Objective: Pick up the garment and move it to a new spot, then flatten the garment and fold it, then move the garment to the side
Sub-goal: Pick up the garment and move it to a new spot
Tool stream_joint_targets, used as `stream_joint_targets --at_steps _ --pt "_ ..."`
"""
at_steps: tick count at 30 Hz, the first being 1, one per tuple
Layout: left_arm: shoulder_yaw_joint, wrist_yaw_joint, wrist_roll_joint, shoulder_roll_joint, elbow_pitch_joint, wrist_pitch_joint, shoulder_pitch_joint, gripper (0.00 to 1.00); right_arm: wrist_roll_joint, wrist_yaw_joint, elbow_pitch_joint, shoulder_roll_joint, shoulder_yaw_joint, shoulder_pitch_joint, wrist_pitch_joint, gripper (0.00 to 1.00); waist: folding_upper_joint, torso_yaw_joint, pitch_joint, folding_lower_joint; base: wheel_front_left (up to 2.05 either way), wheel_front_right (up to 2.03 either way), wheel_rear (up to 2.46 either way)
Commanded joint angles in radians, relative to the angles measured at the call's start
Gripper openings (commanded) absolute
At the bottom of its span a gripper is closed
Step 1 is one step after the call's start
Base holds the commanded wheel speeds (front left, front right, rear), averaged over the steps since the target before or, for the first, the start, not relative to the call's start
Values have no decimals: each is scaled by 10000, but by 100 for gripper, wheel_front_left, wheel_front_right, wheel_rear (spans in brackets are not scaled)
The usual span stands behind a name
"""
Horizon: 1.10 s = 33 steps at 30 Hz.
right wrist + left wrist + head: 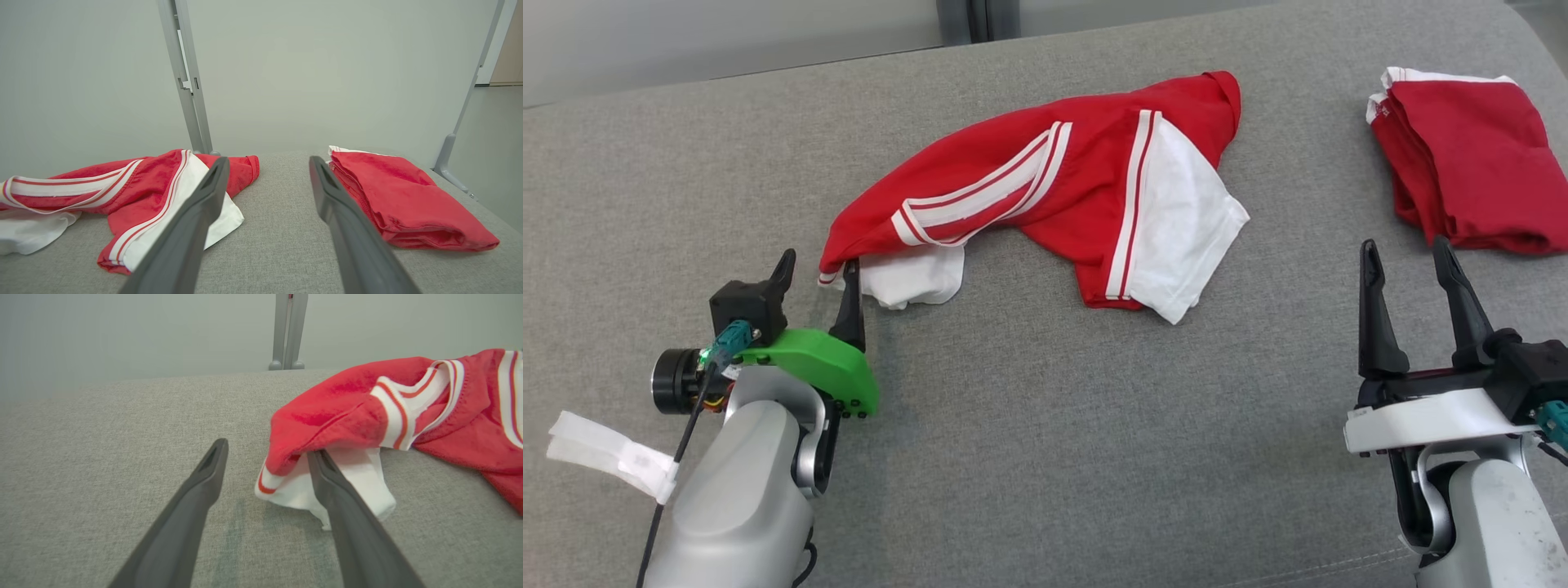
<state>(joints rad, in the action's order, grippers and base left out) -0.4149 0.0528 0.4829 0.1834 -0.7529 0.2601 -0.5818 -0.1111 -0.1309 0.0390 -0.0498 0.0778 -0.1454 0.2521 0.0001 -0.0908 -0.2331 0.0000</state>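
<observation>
Left gripper (818, 263): near left, jaws wide, one finger touching the garment (1054, 175) at its white sleeve.
Right gripper (1403, 245): near right, wide, holding nothing.
Garment: middle, crumpled on the grey cushion (1029, 425).
Progress: we judge that flattening, folding and moving aside are not yet done.

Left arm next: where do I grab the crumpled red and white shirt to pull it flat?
Probably the white sleeve end, coming low from the near side with the left gripper: it sticks out loose on the grey cushion, right at the open jaws.
</observation>
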Motion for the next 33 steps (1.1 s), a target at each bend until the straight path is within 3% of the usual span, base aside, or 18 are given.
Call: stream_joint_targets --at_steps 1,17,24,33 --pt "148 -6 -163 5 340 51 231 100 77 3 34 -17 -9 -15 -18 100 -1 64 124 0 0 0 0" --pt "1680 198 -1606 -603 4164 41 3741 100 277 3 775 -18 -188 837 22 100 -1 306 1774 0 0 0 0" --pt "2065 303 -1682 -936 4729 40 5081 100 -156 2 1141 -17 -456 1285 105 100 -1 489 2336 0 0 0 0" --pt "2219 292 -1814 -1114 4756 41 5398 100 -405 2 1492 -18 -825 1299 131 100 -1 748 2400 0 0 0 0"
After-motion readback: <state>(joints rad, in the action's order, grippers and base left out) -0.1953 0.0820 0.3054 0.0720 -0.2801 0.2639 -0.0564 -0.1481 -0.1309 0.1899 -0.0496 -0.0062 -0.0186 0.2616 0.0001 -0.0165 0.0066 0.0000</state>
